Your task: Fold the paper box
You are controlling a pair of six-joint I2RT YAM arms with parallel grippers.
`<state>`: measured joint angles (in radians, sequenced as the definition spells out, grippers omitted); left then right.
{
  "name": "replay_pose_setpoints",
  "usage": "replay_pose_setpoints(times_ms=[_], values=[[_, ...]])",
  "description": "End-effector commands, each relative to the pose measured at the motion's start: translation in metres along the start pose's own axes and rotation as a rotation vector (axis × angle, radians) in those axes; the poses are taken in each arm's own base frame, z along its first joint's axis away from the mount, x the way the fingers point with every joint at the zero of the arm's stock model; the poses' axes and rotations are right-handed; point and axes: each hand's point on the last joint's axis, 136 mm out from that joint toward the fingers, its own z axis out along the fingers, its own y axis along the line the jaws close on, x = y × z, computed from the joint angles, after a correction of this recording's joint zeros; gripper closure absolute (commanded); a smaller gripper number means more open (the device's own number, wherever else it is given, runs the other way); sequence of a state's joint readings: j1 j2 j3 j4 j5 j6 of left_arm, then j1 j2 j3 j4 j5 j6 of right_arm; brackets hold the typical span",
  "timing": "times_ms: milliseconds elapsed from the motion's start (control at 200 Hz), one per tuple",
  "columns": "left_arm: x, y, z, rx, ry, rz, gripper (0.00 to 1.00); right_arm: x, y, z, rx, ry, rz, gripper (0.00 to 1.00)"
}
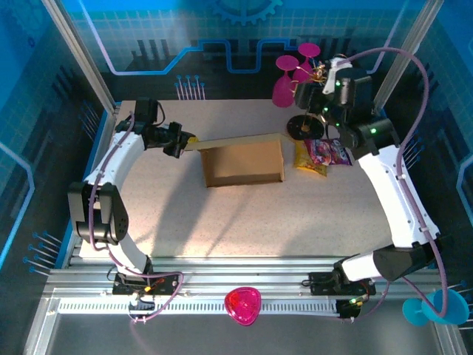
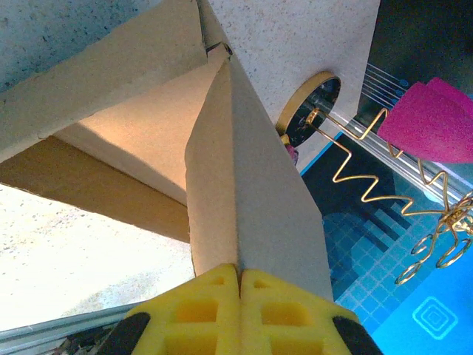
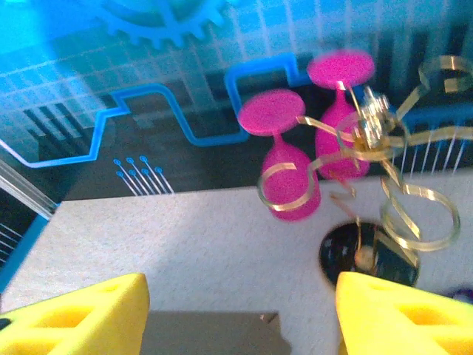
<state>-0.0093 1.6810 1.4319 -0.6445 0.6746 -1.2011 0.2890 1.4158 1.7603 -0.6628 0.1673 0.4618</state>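
Left gripper (image 2: 239, 285) pinches flap (image 2: 244, 192) of paper box (image 1: 244, 166) (bare cardboard inside); right gripper (image 3: 236, 314) spread wide.

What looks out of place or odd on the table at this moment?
Nothing looks spilled or torn. Two pink glasses hang upside down at the far table edge, from the gold wire stand. The paper box lies slightly askew, with one long flap reaching left, pinched in the left gripper.
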Motion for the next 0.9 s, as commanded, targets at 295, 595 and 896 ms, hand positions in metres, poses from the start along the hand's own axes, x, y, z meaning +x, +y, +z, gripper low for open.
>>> replay_pose_setpoints(times_ms=[295, 595, 896], values=[[0.018, -0.009, -0.025, 0.037, -0.003, 0.068, 1.0, 0.11, -0.009, 0.044, 0.02, 0.585, 0.307, 0.4], [0.017, -0.007, -0.024, 0.044, -0.008, 0.057, 1.0, 0.128, 0.008, 0.057, -0.059, 0.671, 0.432, 0.46], [0.016, -0.007, -0.023, 0.047, -0.011, 0.052, 1.0, 0.143, 0.017, 0.057, -0.094, 0.727, 0.464, 0.46]])
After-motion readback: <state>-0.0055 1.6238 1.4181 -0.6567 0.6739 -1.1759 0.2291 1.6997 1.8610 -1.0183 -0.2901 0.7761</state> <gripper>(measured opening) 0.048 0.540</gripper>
